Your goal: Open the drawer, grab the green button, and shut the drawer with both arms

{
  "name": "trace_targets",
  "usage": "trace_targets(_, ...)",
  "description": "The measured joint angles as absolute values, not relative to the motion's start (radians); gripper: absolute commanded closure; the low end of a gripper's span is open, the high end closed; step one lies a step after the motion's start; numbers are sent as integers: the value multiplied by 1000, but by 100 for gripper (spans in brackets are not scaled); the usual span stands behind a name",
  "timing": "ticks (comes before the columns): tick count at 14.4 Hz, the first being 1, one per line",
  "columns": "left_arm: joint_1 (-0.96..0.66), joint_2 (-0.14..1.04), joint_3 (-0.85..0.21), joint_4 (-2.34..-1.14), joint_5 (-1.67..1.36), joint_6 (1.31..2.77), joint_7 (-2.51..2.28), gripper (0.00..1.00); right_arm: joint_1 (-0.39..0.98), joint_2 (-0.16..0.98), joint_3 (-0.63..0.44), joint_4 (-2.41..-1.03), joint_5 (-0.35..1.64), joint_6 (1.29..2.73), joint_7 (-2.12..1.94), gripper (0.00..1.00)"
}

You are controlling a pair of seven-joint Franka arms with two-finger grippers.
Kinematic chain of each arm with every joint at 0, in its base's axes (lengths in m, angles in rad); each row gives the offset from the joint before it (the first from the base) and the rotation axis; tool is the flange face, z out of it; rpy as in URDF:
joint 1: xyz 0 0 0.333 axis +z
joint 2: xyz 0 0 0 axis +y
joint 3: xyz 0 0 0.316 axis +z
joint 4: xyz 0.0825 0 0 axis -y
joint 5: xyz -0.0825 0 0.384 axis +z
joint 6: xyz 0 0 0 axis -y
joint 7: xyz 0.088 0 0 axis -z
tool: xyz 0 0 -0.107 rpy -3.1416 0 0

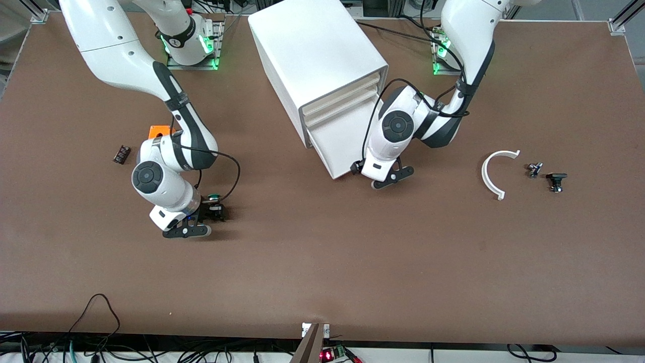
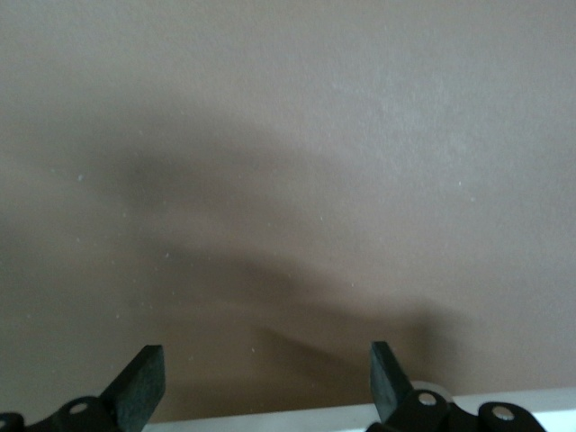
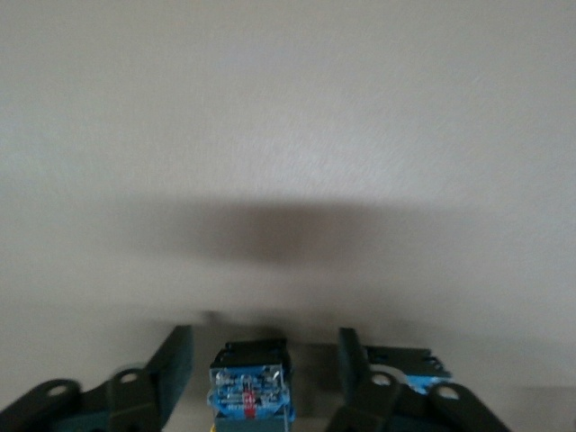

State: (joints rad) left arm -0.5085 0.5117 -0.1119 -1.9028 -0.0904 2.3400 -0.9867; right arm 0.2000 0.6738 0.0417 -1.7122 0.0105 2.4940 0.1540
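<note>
The white cabinet (image 1: 317, 55) stands mid-table with the drawer (image 1: 340, 143) pulled out toward the front camera. My left gripper (image 1: 383, 177) is low beside the drawer's front corner, open and empty. In the left wrist view its fingers (image 2: 144, 382) are wide apart over bare table, with a white edge (image 2: 306, 416) just under them. My right gripper (image 1: 205, 214) is down at the table toward the right arm's end. The green-capped button (image 1: 214, 197) stands between its open fingers. In the right wrist view the button's blue base (image 3: 250, 393) shows with gaps to both fingers (image 3: 176, 362).
An orange block (image 1: 160, 131) and a small dark part (image 1: 121, 154) lie by the right arm. A white curved piece (image 1: 495, 172) and two small black parts (image 1: 534, 169) (image 1: 556, 181) lie toward the left arm's end. Brown table (image 1: 322, 262) stretches toward the front camera.
</note>
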Motion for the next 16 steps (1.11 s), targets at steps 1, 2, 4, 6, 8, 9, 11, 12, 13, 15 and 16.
trace_targets(1,-508,510,-121,-1909,-90,2340,-999,0,194,659,41,-1706,11,2489,155,0)
trace_targets(2,-508,508,-137,-1917,-90,2340,-1017,0,188,638,39,-1702,11,2475,156,0)
trace_targets(4,-508,507,-183,-1930,-90,2340,-1063,0,172,582,21,-1700,11,2422,156,0)
trace_targets(6,-509,507,-234,-1944,-90,2340,-1105,0,159,522,-8,-1700,11,2359,155,0)
trace_targets(8,-509,507,-276,-1950,-90,2340,-1143,0,154,460,-32,-1700,11,2271,150,0)
trace_targets(9,-509,506,-292,-1951,-90,2339,-1158,0,154,426,-42,-1700,10,2225,147,0)
trace_targets(11,-509,505,-312,-1954,-90,2335,-1170,0,154,353,-54,-1701,11,2125,146,0)
trace_targets(12,-509,505,-320,-1955,-90,2332,-1172,0,154,315,-56,-1703,11,2077,146,0)
trace_targets(13,-508,505,-327,-1955,-90,2326,-1172,0,154,276,-57,-1707,11,2033,146,0)
trace_targets(15,-507,504,-344,-1955,-90,2302,-1173,0,154,203,-62,-1714,11,1946,146,0)
trace_targets(16,-507,503,-351,-1955,-90,2294,-1174,0,154,170,-66,-1716,11,1900,146,0)
